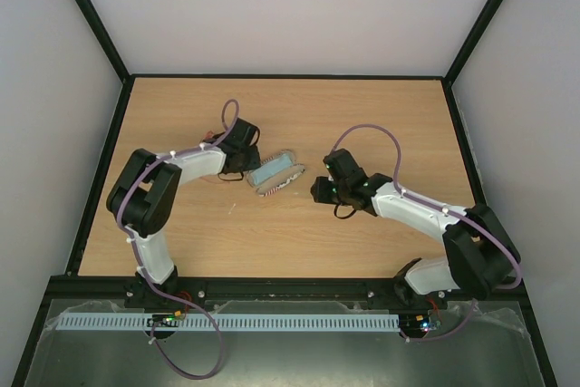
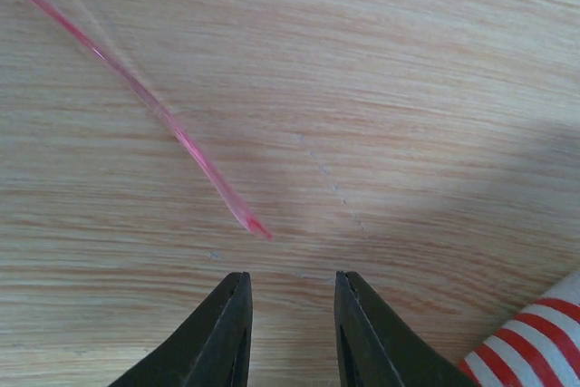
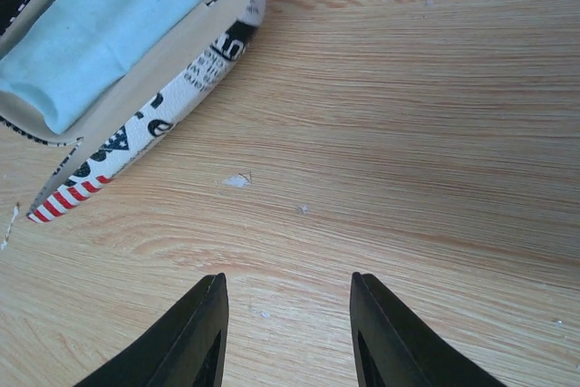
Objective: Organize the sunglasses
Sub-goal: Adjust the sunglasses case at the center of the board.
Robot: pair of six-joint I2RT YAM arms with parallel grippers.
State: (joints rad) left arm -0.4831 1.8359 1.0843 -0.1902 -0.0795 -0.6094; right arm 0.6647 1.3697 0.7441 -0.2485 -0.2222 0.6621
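Sunglasses are showing only as one thin, translucent red temple arm (image 2: 172, 129) in my left wrist view. It is running from the 10 o'clock corner down toward the middle, and its tip is ending just short of my left claw (image 2: 292, 314), at about 11 o'clock from the gap between the fingers. I cannot tell whether that arm is lying flat on the wooden surface (image 1: 381, 106) or hanging slightly above it. The frame and lenses are falling outside that view, and from overhead my left wrist is covering most of them. I am holding my left claw partly open, the two dark fingers apart with only bare wood between them. A red-and-white striped end of the case (image 2: 535, 342) is peeking in at 4 o'clock, near the finger on that side but not touching it.

From overhead, the case is lying open near the middle of the surface, with my left claw at its 9 o'clock side and my right claw (image 3: 288, 314) at about 4 o'clock, apart from it. A light blue cloth (image 3: 100, 24) is sitting inside the case. I am holding my right claw open as well, fingers spread wide and gripping nothing, hovering over bare wood. In my right wrist view the case is filling the 10 o'clock corner, its printed shell showing black lettering and red stripes, well clear of my fingers.
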